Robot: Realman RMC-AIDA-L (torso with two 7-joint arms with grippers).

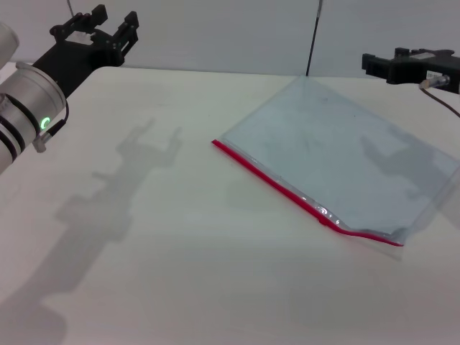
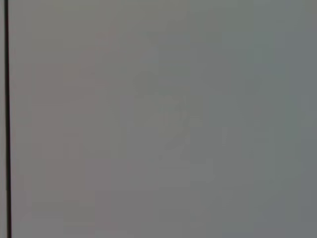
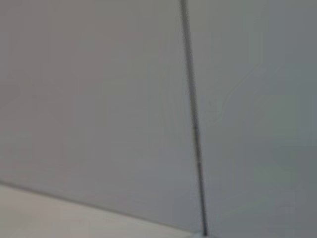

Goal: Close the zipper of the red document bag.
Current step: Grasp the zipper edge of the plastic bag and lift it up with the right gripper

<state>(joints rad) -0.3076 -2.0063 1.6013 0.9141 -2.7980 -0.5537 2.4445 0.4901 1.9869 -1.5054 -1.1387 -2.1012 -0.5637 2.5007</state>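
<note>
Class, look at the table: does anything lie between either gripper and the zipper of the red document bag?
Nothing visible but the bag itself does. The left gripper hangs at the table's far left, the right gripper beyond the bag. Bare table separates the left one from the zipper, and the bag's own clear body separates the right one from it.

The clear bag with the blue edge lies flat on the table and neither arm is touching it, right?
Not quite: the edge is red, not blue, as the head view shows. The bag does lie flat on the table, and neither the left tool nor the right tool touches it.
</note>
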